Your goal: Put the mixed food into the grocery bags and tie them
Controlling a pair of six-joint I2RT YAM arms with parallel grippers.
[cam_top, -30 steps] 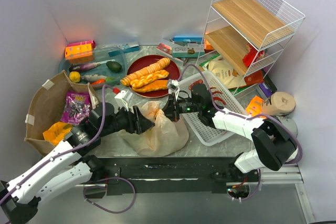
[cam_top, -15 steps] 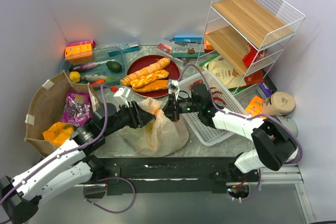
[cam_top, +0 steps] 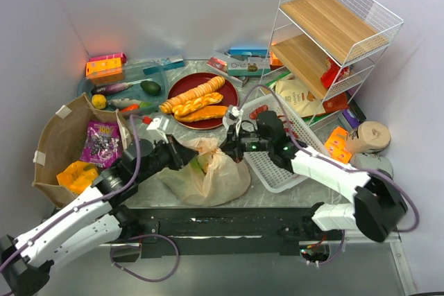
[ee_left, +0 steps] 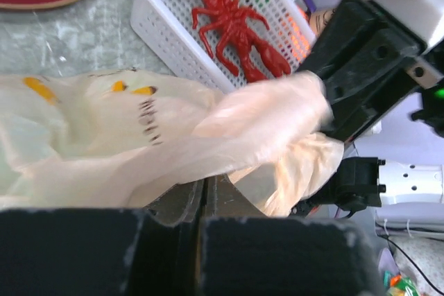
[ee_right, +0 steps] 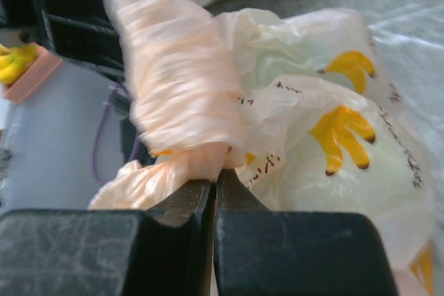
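Plastic bag (cam_top: 208, 175), tan with orange marks, lies near the front edge of the desk (cam_top: 146, 197) between your two arms, and something pale green shows through its film. Your left arm (cam_top: 83, 213) has its jaws shut tight on a gathered strip of the bag's left side. Your right arm (cam_top: 326, 171) has its jaws closed the same way on a twisted strip at the bag's right.

To the left, the brown paper bag (cam_top: 59, 136) stands open with a purple packet (cam_top: 101, 140) and an orange packet (cam_top: 76, 175) inside. Just right of the plastic bag sits a white basket (cam_top: 274, 175) holding a red lobster (ee_left: 232, 22). Farther back, a red plate (cam_top: 187, 84) carries bread loaves (cam_top: 192, 96), and a wire shelf (cam_top: 333, 25) stands at the far right.
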